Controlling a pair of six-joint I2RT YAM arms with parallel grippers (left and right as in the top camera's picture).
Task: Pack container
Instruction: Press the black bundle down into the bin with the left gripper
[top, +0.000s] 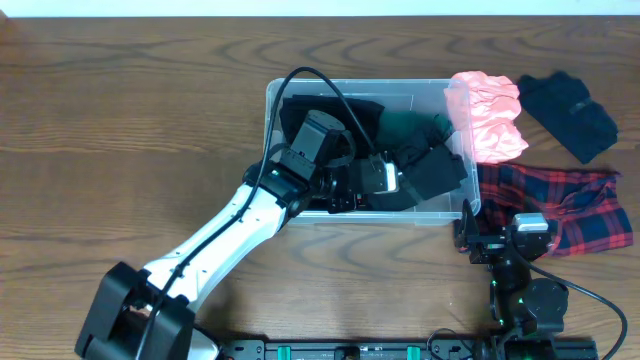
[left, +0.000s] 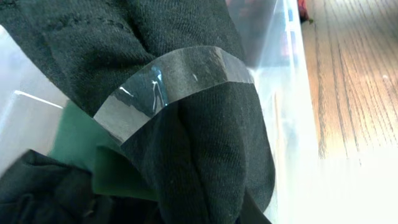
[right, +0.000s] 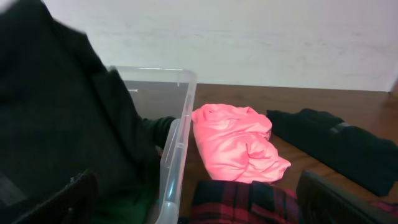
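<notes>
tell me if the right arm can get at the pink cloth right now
Probably yes. The right pincer is open and faces the pink cloth, with only the flat red plaid cloth lying between them. Nothing covers it, though it lies right beside the container wall.

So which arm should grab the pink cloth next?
The right one, probably. The right gripper is open and free beside the container, with the pink cloth just ahead. The left gripper is inside the container, shut on a black cloth.
</notes>
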